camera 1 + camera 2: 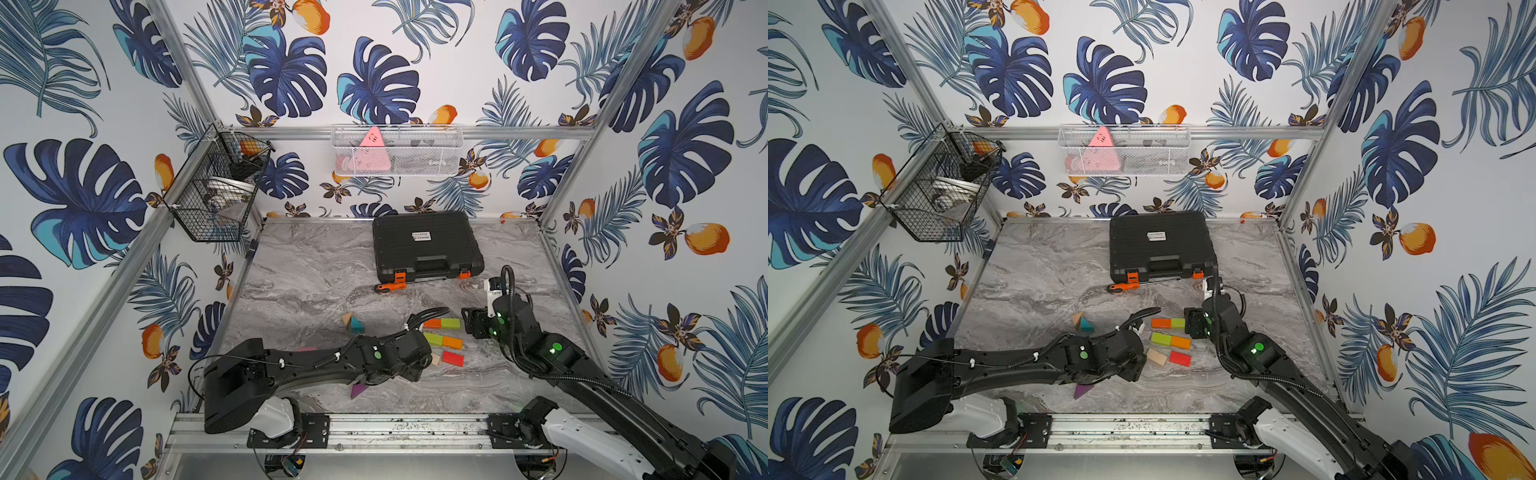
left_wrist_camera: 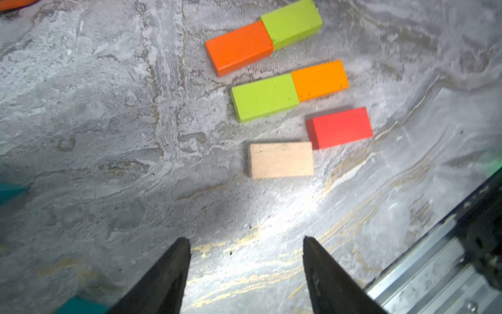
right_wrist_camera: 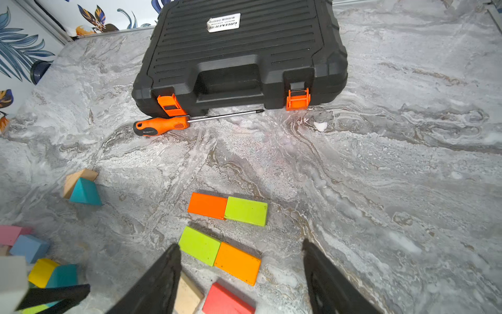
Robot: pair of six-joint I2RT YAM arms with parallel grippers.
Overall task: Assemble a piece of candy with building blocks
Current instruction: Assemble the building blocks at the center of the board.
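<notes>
Left gripper (image 2: 245, 240) is seen with its jaws spread and nothing between them, held above the grey marbled worktop (image 2: 108, 136), short of a plain wooden rectangular block (image 2: 281, 160). A red rectangular block (image 2: 339, 127) is laid just beside it, corner to corner. Beyond these, 2 pairs are set end to end, each touching: a lime-green block (image 2: 264, 98) with a light orange block (image 2: 320, 80), and a deep orange block (image 2: 239, 49) with a second lime-green block (image 2: 292, 23). All 6 are placed around the worktop's middle, toward its front edge. Right gripper (image 3: 239, 243) is likewise spread and empty, held near the pairs on the right-edge side. A teal triangular block (image 3: 85, 193) is set touching a small bare-wood block (image 3: 78, 176) toward the left edge. A black plastic tool case (image 3: 239, 54) is placed at the back edge, with an orange-handled screwdriver (image 3: 163, 126) just before it.
</notes>
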